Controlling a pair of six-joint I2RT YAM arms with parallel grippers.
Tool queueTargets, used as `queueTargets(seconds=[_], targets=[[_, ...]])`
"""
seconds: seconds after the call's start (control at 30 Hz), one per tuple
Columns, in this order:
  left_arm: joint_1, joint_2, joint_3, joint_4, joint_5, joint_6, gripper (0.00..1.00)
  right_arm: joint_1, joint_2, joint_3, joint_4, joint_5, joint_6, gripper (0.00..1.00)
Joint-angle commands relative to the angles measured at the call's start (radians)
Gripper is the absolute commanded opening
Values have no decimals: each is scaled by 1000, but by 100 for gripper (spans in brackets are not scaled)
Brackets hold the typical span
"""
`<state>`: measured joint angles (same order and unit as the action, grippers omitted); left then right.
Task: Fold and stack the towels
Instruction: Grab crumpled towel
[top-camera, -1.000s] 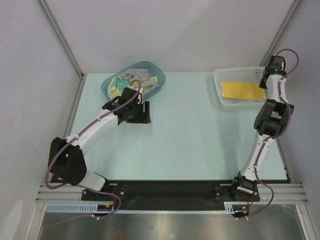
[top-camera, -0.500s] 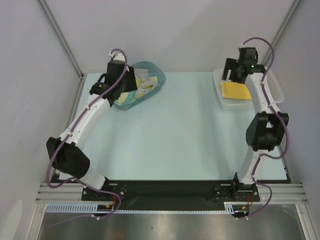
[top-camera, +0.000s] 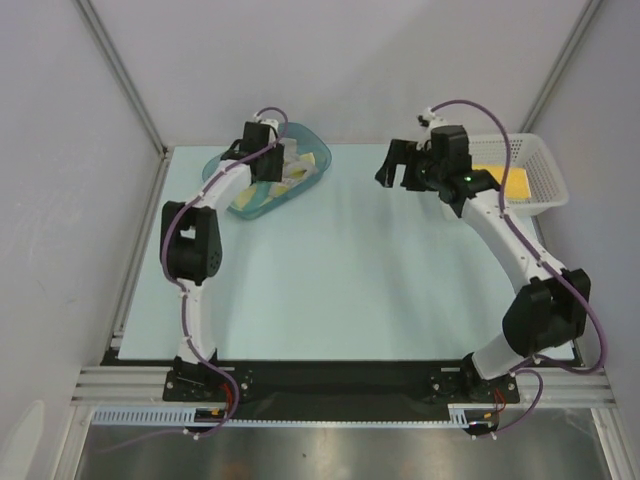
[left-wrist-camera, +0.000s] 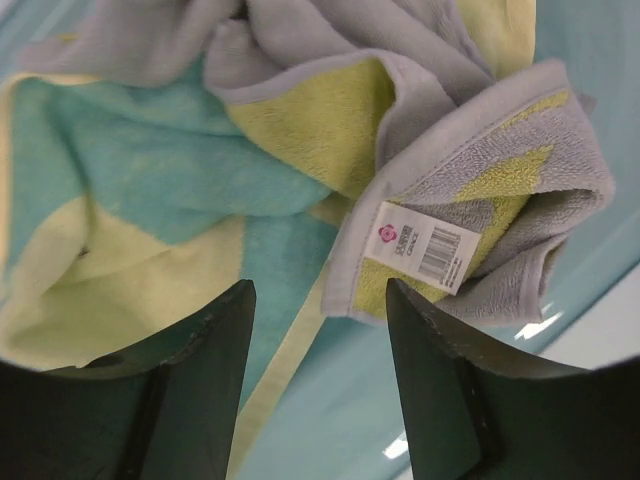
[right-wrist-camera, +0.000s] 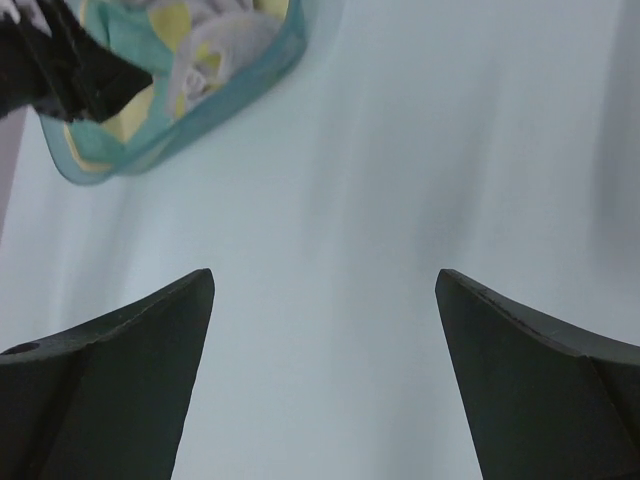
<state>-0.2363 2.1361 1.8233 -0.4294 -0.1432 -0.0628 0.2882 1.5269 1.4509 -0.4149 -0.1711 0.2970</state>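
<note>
Several crumpled towels lie in the teal tub. In the left wrist view a cream-and-teal towel sits beside a grey and olive-yellow towel with a white tag. My left gripper hangs open just above them, holding nothing; from above it is inside the tub. A folded yellow towel lies in the white mesh basket. My right gripper is open and empty over the bare table, left of the basket; its wrist view shows wide jaws over the tabletop.
The tub stands at the back left of the pale blue table, the basket at the back right. Grey walls and metal rails close in the back and sides. Both arm bases sit at the near edge.
My left arm has swung up and over the tub and lowered into it. My right arm has left the basket and moved left over the table, jaws opening wide.
</note>
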Motion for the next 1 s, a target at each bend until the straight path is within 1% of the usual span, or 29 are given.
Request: queueTargets(seconds=[0.0,0.07,0.1,0.17,0.27,0.3,0.33,0.37,0.4,0.47,0.5,0.57,0.67,0.7,0.73,0.83,0.87,0.97], targets=[[2,54,111,63,85,104,60,57,39,-3,42,-28,1,100],[5,129,177,32,94,118,60,74,53,0,33,-16,-16,100],[9,157,201,17,126,123,59,87,56,-1,36,-11,-21,100],[15,223,269,-24,145,127,57,94,53,-11,41,-5,-33,100],[20,268,341,-58,171,123,52,98,58,-8,39,10,-44,100],[22,263,341,-52,171,126,42,98,61,-4,36,18,-47,100],[22,252,338,-46,180,132,29,98,61,-1,31,21,-48,100],[22,245,340,-46,180,132,29,98,59,0,27,24,-50,100],[22,236,340,-49,188,130,17,100,56,0,27,25,-48,100],[22,214,344,-57,198,126,4,98,41,-3,25,22,-44,100],[20,178,346,-60,203,115,0,98,33,-7,27,16,-36,100],[20,131,356,-69,238,101,0,104,9,-14,28,13,-30,100],[17,4,361,-62,303,69,0,120,-16,-27,18,15,-32,100],[15,-24,360,-60,310,31,1,123,-30,-30,16,21,-33,100],[14,-85,355,-55,312,21,0,126,-39,-41,13,24,-32,100],[8,-181,309,-55,310,-5,0,135,-68,-70,7,21,-19,100],[5,-208,271,-52,315,-9,0,138,-77,-81,16,19,-15,100],[-24,-295,232,-83,335,-6,0,143,-103,-119,39,2,-15,100]])
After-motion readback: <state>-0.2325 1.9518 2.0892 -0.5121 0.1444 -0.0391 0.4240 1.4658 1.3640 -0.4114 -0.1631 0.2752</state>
